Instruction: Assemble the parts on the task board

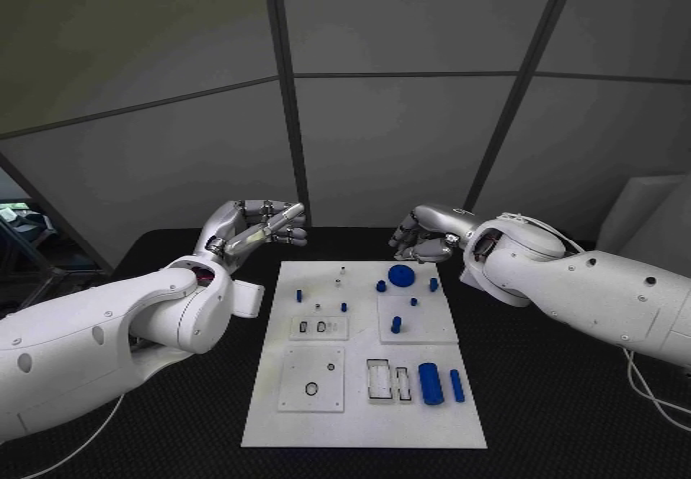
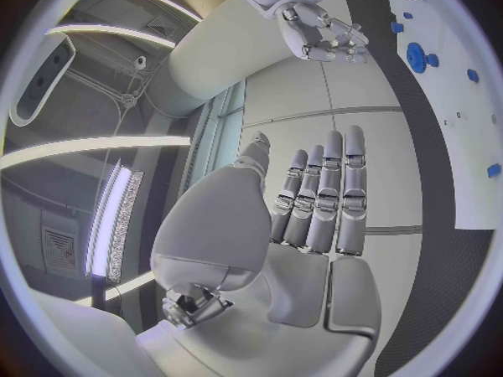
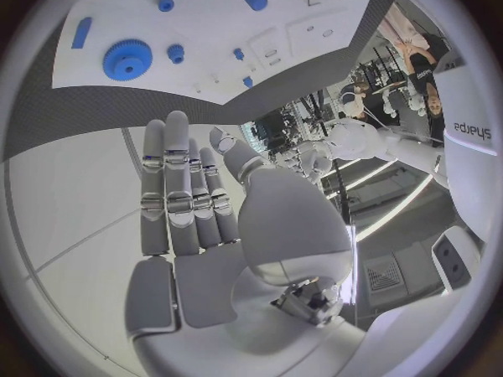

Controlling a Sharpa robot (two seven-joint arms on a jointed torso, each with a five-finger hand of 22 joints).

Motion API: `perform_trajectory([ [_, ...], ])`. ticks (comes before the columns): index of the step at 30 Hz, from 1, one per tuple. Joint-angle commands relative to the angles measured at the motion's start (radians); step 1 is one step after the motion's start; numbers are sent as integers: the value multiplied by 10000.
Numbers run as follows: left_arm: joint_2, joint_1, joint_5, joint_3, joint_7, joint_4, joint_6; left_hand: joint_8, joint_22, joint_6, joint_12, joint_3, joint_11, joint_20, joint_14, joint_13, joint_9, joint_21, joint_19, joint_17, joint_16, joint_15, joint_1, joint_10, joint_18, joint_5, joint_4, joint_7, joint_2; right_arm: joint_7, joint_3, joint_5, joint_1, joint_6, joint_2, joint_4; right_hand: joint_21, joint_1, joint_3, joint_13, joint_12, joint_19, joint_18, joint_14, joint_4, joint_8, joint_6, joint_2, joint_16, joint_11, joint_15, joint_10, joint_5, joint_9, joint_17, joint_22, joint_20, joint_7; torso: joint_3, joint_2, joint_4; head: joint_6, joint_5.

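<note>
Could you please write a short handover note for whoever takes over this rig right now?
Left hand: open, holding nothing, raised beyond the far left corner of the task board.
Right hand: fingers extended, holding nothing, raised beyond the far right corner.
Things: blue gear and small blue pegs on the board's far part; two blue cylinders lie near its right edge.
Done: no part is in hand.
Left: pick up and fit the loose parts.

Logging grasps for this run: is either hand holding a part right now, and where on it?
Nothing is held. The left hand and right hand are both empty, fingers extended, beyond the white task board.
</note>
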Motion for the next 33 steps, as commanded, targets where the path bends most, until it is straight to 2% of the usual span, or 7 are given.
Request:
perform_trajectory([
  [1,-115,7,-415,5,-86,317,146,-64,12,92,-44,-3,9,-15,23,-2,-14,46,64,16,36,3,109,27,-117,-14,-51,-2,-36,-739,4,-1466,47,690,64,-37,1280,-208,571,4,-107,150,116,559,233,-249,211,-418,1170,-100,-186,5,-4,-16,1118,806,-155,-103,-83,369,59,51,-44],
  [2,-150,7,-450,6,-91,419,149,-64,12,92,-44,-3,9,-15,23,-2,-14,46,64,16,36,3,109,27,-117,-14,-51,-2,-36,-792,4,-1573,53,735,90,-52,1403,-222,618,6,-105,179,109,577,265,-256,198,-450,1301,-101,-188,-23,-18,-18,1220,913,-155,-104,-92,408,63,51,-51],
  [8,-230,5,-526,9,-104,729,149,-78,18,93,-58,-10,12,-16,-3,-5,-17,60,70,32,30,7,121,18,-120,-14,-69,-2,-43,-1010,3,-1947,68,930,259,-164,3336,-308,794,17,-82,1260,-242,588,510,-278,-87,-768,2526,-54,-142,-583,-109,-31,2045,3435,-132,-100,-132,649,88,32,-161],
  [10,-232,4,-534,9,-106,780,152,-78,18,93,-58,-10,12,-16,-3,-5,-17,60,70,32,30,7,121,18,-120,-14,-69,-2,-43,-1035,3,-1998,70,970,308,-183,3674,-274,829,26,-65,1389,-300,516,582,-274,-159,-819,2841,-33,-131,-691,-116,-26,2260,3862,-112,-107,-129,710,108,33,-169],
  [20,-224,3,-543,10,-112,877,163,-134,34,55,-106,-41,37,-16,-67,-18,-32,92,80,73,15,24,102,-33,-128,-15,-84,31,-52,-1072,-1,-2234,71,1320,578,-378,4372,-148,894,27,-60,1670,-426,395,728,-283,-354,-909,3867,14,-108,-902,-77,-30,3149,4782,-65,-184,-134,834,207,53,-189],
  [25,-227,2,-543,11,-61,956,112,-148,37,45,-116,-49,43,-15,-80,-20,-36,100,80,84,13,28,96,-43,-130,-15,-86,39,-51,-1164,-45,-2365,69,1484,718,-477,4348,-116,881,15,-81,1525,-399,248,779,-287,-435,-954,3804,54,-74,-1071,-81,-31,3009,4680,-38,-228,-116,889,244,70,-245],
  [33,-265,-2,-539,11,1,1067,60,-148,38,48,-116,-48,44,-14,-82,-20,-36,101,81,86,13,28,96,-41,-130,-14,-86,39,-47,-1110,-88,-2431,67,1541,840,-447,4612,-58,909,26,-37,1689,-457,297,826,-268,-449,-923,4390,56,-68,-1084,-26,-22,3597,5074,-22,-236,-113,916,240,2,-199],
])
